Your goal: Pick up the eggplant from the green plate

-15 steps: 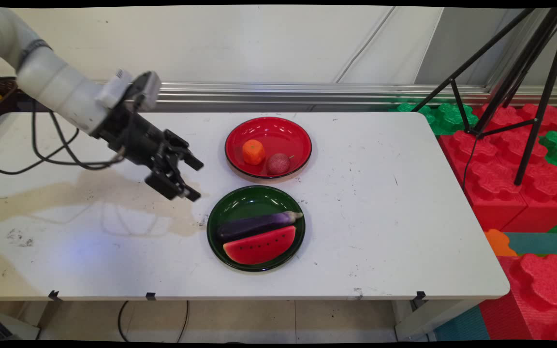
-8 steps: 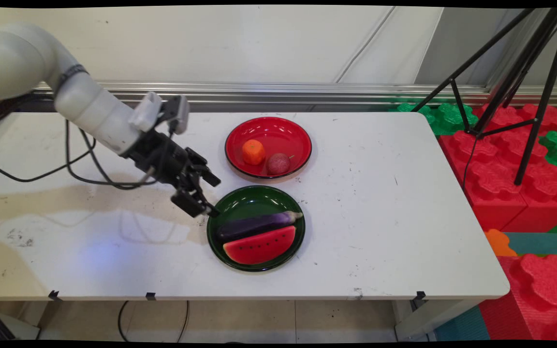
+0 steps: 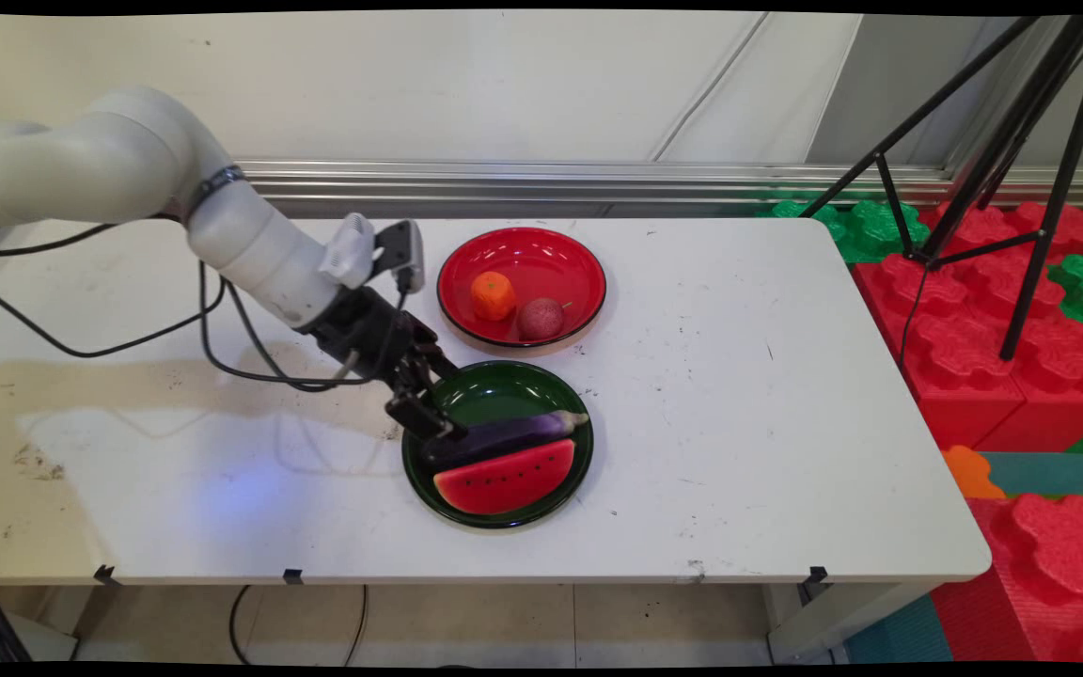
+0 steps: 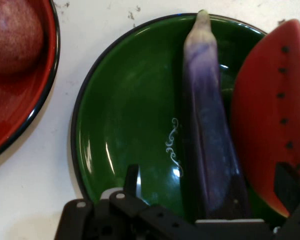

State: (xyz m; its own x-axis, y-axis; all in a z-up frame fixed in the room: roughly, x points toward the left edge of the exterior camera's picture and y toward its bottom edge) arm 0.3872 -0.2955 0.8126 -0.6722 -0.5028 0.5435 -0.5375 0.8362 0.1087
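Two fingers, mine, spread wide and holding nothing: my gripper (image 3: pixel 435 402) hangs low over the left end of the eggplant (image 3: pixel 504 436), one finger (image 4: pixel 132 181) over bare green glaze, the other (image 4: pixel 289 184) out over the watermelon slice (image 3: pixel 507 476).
Item: the eggplant lies lengthwise on the green plate (image 3: pixel 492 386), touching the slice along its near side.
Item: red plate (image 3: pixel 541 259) just behind, carrying an orange fruit (image 3: pixel 493 295) and a dark red round fruit (image 3: pixel 540 319).
Risk, as I judge it: with the slice pressed against the eggplant, a finger coming down could land on the melon instead of beside it, or the smooth eggplant could roll on the glazed plate.
Surface: white table (image 3: pixel 786 395), scuffed, stained brownish at the left.
Room: pale wall, black tripod (image 3: pixel 1002 141), red and green foam blocks (image 3: pixel 974 310) at right.
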